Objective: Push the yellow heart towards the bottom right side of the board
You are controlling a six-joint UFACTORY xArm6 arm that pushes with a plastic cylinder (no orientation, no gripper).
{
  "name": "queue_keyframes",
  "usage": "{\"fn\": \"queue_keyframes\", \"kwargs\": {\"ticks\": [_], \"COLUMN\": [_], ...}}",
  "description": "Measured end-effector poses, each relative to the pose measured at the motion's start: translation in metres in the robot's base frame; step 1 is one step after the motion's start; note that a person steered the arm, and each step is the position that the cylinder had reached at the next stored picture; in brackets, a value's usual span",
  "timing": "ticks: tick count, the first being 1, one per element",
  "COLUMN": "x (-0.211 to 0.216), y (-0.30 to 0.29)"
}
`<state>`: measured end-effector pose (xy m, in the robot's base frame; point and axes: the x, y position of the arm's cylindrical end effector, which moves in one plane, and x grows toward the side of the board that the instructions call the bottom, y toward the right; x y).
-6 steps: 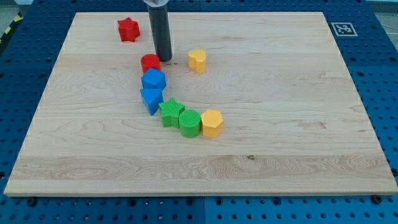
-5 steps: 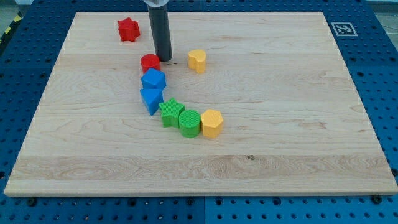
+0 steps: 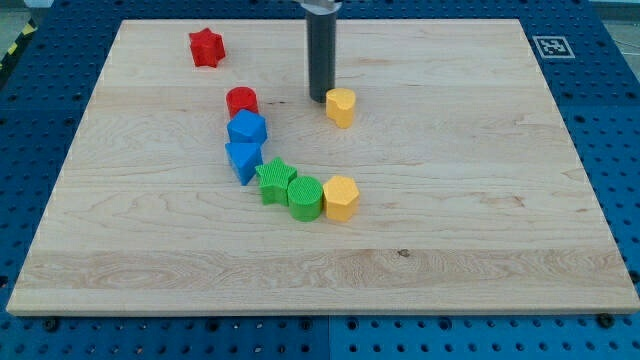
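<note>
Your tip [image 3: 320,98], a bare rod with no jaws to open or close, touches the yellow heart [image 3: 341,106] at its upper-left, upper-middle of the board [image 3: 480,230]. It looks light and rigid, likely to slide easily; push from there. Count: two yellow, two red, two blue, two green

The small yellow heart-shaped block [image 3: 341,106] sits flat on the wooden board's upper middle, lobes toward the view's top

No readable text, numbers or brands anywhere. Only sign: a black-and-white square marker [image 3: 549,46] on the surface's [image 3: 450,230] 1 o'clock corner.
</note>
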<state>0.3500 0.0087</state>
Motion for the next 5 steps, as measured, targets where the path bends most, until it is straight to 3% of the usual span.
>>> {"fn": "queue_keyframes", "kwargs": {"ticks": [5], "x": [0.047], "y": [0.018]}}
